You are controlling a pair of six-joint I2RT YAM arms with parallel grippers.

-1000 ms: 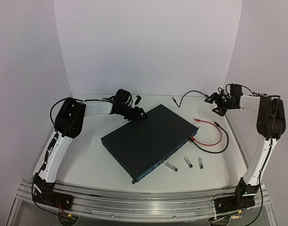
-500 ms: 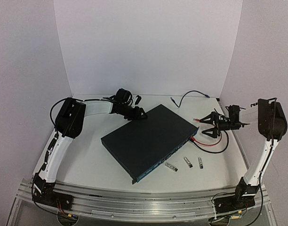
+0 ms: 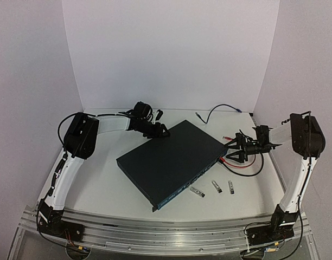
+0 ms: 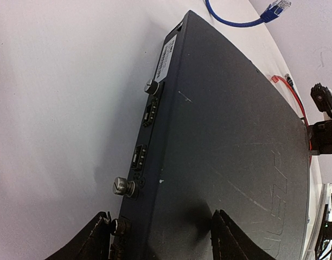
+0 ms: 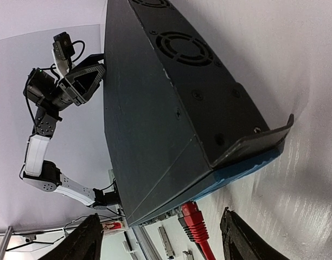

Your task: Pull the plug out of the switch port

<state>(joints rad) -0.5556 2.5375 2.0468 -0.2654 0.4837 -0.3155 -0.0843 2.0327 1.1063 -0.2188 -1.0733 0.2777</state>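
Switch (image 3: 168, 160): lay diagonally mid-desk (image 3: 101, 184), its socket face turned near-right.
Plug (image 5: 194, 222): red, seated in a port at the switch's right end.
Right claw (image 5: 161, 235): open, with a finger on either side of the plug and neither touching it.
Left claw (image 4: 161, 238): clamped across the switch's far corner, likely bracing it.
Doing it well: the right claw needed to close on the plug's body, not its cable, and draw straight out along the port.
Count: one switch, two seated plugs, three small metal modules (image 3: 196, 190), two claws.

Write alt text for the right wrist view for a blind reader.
A red plug sits in a port on the front face of the dark switch, between the fingers of the open right claw, neither touching it. Behind, the left claw is at the switch's far edge.
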